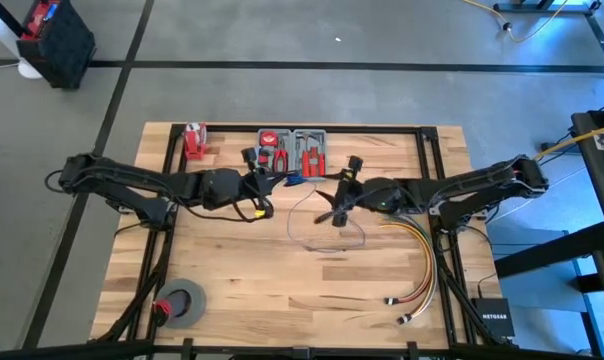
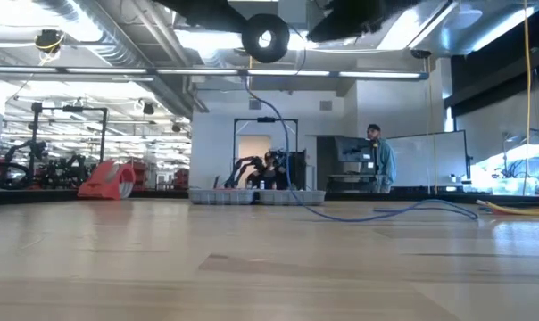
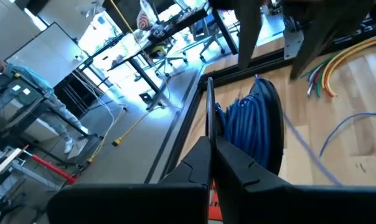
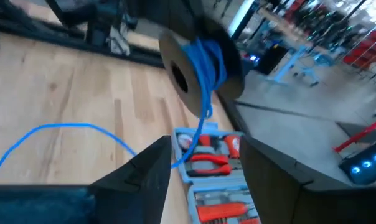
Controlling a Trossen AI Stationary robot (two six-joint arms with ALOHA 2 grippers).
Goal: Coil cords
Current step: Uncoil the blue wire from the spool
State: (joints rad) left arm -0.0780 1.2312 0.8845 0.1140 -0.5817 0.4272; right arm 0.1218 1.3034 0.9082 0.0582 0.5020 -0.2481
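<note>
High view: left tool (image 1: 282, 182), clenched, carries the spooled cords (image 1: 293, 182) above the desk (image 1: 282, 290); the slack loop trails toward 4 o'clock, nearer the right tool (image 1: 329, 213), jaws released.
Low view: cord hangs vertically from the spool (image 2: 265, 39).
Right wrist view: spool lies at 12 o'clock of those fingers.

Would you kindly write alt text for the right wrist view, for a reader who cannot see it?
A dark spool wound with blue cord hangs over the wooden table, one strand trailing down and looping across the wood. In the foreground the right gripper stands open, with a grey tray of red-handled tools showing between its fingers.
</note>
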